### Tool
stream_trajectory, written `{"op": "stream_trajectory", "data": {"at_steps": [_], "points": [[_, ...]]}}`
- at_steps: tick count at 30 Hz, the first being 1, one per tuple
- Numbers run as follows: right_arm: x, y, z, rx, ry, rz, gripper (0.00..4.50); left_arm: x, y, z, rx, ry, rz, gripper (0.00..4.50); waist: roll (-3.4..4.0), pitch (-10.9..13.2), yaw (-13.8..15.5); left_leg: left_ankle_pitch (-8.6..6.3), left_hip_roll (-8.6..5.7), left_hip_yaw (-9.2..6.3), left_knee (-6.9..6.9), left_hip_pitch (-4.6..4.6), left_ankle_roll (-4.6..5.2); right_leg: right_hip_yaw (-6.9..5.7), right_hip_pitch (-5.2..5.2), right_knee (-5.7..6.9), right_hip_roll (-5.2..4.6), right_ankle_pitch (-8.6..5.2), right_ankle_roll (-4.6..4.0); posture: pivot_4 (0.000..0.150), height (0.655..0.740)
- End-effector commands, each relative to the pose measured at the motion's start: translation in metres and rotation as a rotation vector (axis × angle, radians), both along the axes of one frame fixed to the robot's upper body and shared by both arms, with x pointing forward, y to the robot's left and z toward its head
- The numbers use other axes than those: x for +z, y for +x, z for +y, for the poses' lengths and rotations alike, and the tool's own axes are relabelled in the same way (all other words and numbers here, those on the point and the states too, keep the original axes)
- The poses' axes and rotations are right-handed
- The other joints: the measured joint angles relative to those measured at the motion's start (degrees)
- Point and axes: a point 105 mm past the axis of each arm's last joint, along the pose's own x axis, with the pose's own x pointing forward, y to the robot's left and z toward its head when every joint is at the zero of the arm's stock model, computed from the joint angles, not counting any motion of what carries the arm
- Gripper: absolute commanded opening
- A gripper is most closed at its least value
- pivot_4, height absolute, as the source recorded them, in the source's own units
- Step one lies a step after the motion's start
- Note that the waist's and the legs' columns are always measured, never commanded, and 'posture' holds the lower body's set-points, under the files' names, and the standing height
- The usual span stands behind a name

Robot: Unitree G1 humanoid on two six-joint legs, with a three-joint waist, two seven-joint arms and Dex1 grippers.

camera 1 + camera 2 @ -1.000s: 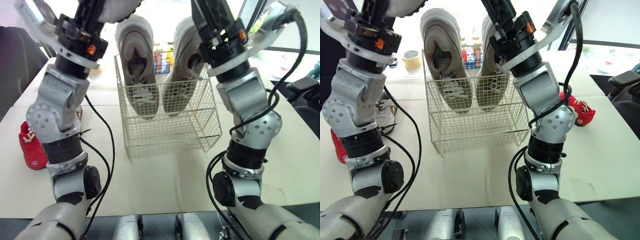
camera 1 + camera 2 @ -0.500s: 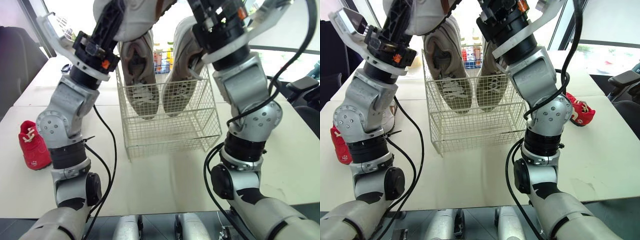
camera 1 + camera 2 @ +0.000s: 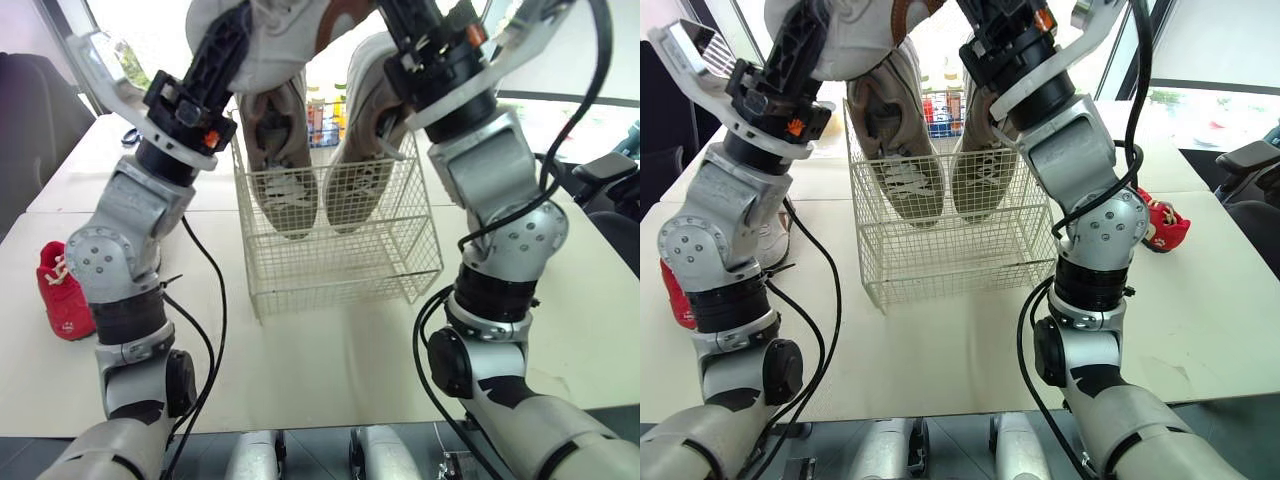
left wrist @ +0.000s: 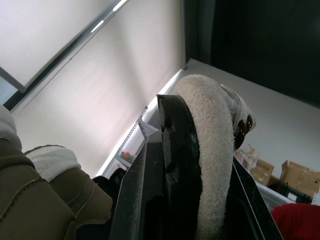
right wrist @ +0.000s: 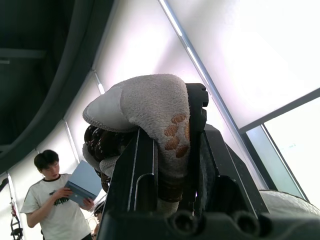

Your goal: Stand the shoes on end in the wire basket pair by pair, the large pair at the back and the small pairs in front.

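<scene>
Two large beige sneakers point(image 3: 285, 150) stand on end at the back of the wire basket point(image 3: 340, 270). Both my arms are raised above it. My left gripper point(image 4: 207, 145) is shut on the fleecy collar of a small pale boot point(image 3: 255, 40), held high over the basket's left side. Beside it, my right gripper point(image 5: 170, 145) is shut on the fleece edge of the same small boot point(image 5: 150, 105), with brown paw prints. On the table lie one small red shoe point(image 3: 65, 290) at the left and another point(image 3: 1160, 222) at the right.
Bottles point(image 3: 318, 115) stand behind the basket. A dark chair point(image 3: 610, 180) is at the table's right end and another point(image 3: 30, 130) at the left. In the right wrist view, a person point(image 5: 55, 200) stands reading a blue folder.
My left arm has leaned in toward the basket, carrying its boot over the left side. My right gripper has closed on the same boot.
</scene>
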Motion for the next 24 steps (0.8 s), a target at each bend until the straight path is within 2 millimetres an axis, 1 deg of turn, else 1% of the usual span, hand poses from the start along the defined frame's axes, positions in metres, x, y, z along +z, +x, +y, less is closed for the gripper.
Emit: {"op": "stream_trajectory", "data": {"at_steps": [1, 2, 3, 4, 7, 8, 10, 12, 14, 16, 20, 22, 24], "points": [[0.008, -0.014, 0.006, 0.022, -0.036, -0.07, 0.47, -0.006, -0.001, -0.013, -0.018, 0.085, 0.002, 1.28, 0.0, 0.0, 0.0, 0.0, 0.0, 0.0, 0.0, 0.0, 0.0, 0.0, 0.0, 0.0, 0.0, 0.0, 0.0, 0.15, 0.6609], [0.008, -0.014, 0.005, 0.019, -0.042, -0.074, 0.47, -0.007, -0.001, -0.013, -0.014, 0.087, 0.003, 1.6, 0.0, 0.0, 0.1, 0.0, 0.0, 0.0, 0.0, 0.0, 0.0, 0.0, 0.0, -0.01, 0.0, 0.0, 0.0, 0.15, 0.6609], [0.009, -0.014, 0.005, 0.017, -0.044, -0.077, 0.47, -0.007, 0.0, -0.012, -0.001, 0.099, 0.003, 2.18, 0.0, 0.0, 0.1, 0.0, 0.0, 0.0, 0.0, 0.0, 0.01, 0.0, 0.01, -0.01, 0.0, 0.0, 0.0, 0.15, 0.6609], [0.01, -0.014, 0.004, 0.015, -0.046, -0.081, 0.47, -0.008, 0.001, -0.011, 0.01, 0.108, 0.003, 2.56, 0.0, 0.0, 0.0, 0.0, 0.0, 0.0, 0.0, 0.0, 0.01, 0.0, 0.01, -0.02, -0.01, 0.0, 0.0, 0.15, 0.6609], [0.01, -0.014, 0.007, 0.009, -0.058, -0.097, 0.47, -0.014, -0.003, -0.012, 0.053, 0.19, -0.022, 4.14, 0.0, 0.0, -0.2, -0.01, 0.01, 0.01, -0.02, 0.0, 0.01, 0.01, -0.03, -0.02, 0.03, 0.0, 0.0, 0.15, 0.6609], [0.011, -0.015, 0.007, 0.006, -0.066, -0.106, 0.47, -0.016, -0.004, -0.012, 0.076, 0.226, -0.025, 4.47, 0.0, 0.0, -0.2, -0.01, 0.02, 0.0, -0.04, 0.0, 0.01, 0.01, -0.03, -0.01, 0.04, 0.0, 0.0, 0.15, 0.6609], [0.016, -0.016, -0.001, -0.004, -0.087, -0.146, 0.47, -0.021, -0.01, -0.012, 0.107, 0.298, -0.045, 4.47, 0.0, 0.0, -0.2, 0.0, 0.02, 0.0, -0.08, 0.03, 0.01, 0.01, -0.03, -0.01, 0.05, 0.0, 0.0, 0.15, 0.6609], [0.023, -0.016, -0.016, -0.053, -0.141, -0.21, 0.47, -0.026, -0.017, -0.009, 0.129, 0.371, -0.058, 4.47, 0.01, 0.0, 0.0, 0.0, 0.03, 0.01, -0.08, 0.02, 0.0, 0.01, -0.04, -0.02, 0.05, 0.0, -0.01, 0.15, 0.6609], [0.028, -0.011, -0.035, -0.139, -0.24, -0.282, 0.47, -0.034, -0.026, -0.004, 0.146, 0.465, -0.069, 4.47, 0.01, 0.0, 0.3, 0.0, 0.0, 0.02, -0.08, 0.0, 0.01, 0.01, -0.03, -0.06, -0.01, -0.02, -0.03, 0.15, 0.6609], [0.029, -0.008, -0.05, -0.209, -0.353, -0.344, 0.47, -0.041, -0.033, 0.001, 0.152, 0.541, -0.07, 4.47, 0.01, 0.0, 0.2, -0.02, -0.01, 0.03, -0.09, 0.0, 0.03, 0.01, 0.01, -0.21, -0.03, -0.1, -0.2, 0.15, 0.6609], [0.017, -0.001, -0.062, -0.242, -0.597, -0.428, 0.47, -0.052, -0.04, 0.013, 0.186, 0.68, -0.068, 4.47, 0.02, 0.0, 0.0, -0.03, -0.01, 0.09, -0.44, 0.09, 0.06, 0.04, 0.13, -0.69, -0.03, -0.08, -0.28, 0.15, 0.6609], [0.001, 0.007, -0.082, -0.255, -0.783, -0.459, 0.47, -0.056, -0.048, 0.017, 0.18, 0.765, -0.071, 4.47, 0.04, 0.0, -0.1, -0.03, 0.0, 0.08, -0.53, 0.14, 0.05, 0.11, 0.09, -0.69, -0.03, -0.07, -0.26, 0.15, 0.6609], [-0.008, 0.01, -0.094, -0.249, -0.888, -0.481, 0.47, -0.06, -0.053, 0.02, 0.176, 0.817, -0.07, 4.47, 0.06, 0.1, -0.1, -0.03, 0.0, 0.08, -0.62, 0.12, 0.05, 0.11, 0.02, -0.69, -0.03, -0.05, -0.23, 0.15, 0.6609]]}}
